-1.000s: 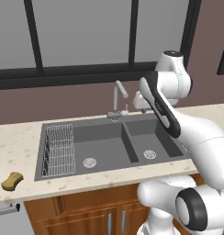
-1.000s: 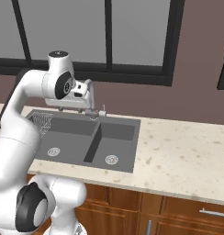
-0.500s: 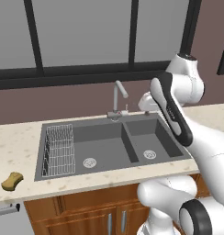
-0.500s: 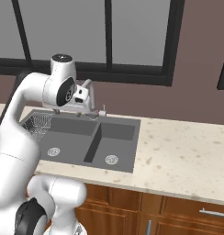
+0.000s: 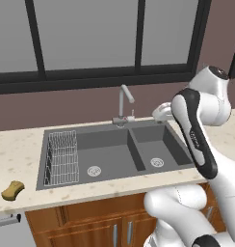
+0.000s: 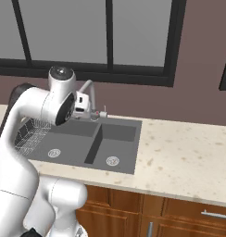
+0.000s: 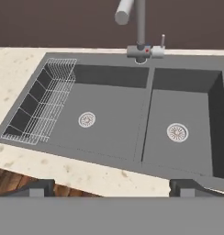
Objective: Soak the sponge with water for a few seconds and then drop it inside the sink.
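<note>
Sponge (image 5: 13, 190) on counter (image 5: 23, 159) – unlabelled – left of sink (image 5: 114, 154).

1. Sink (image 7: 146, 151): both basins are open from above; a centre divider separates them.
2. Wire rack (image 7: 40, 108): occupies the left side of the left basin, narrowing access there.
3. Faucet (image 5: 123, 102): stands at the rear rim, spout overhanging the basins.
4. Counter (image 5: 23, 149): left of the sink, bare around the sponge (image 5: 13, 190).
</note>
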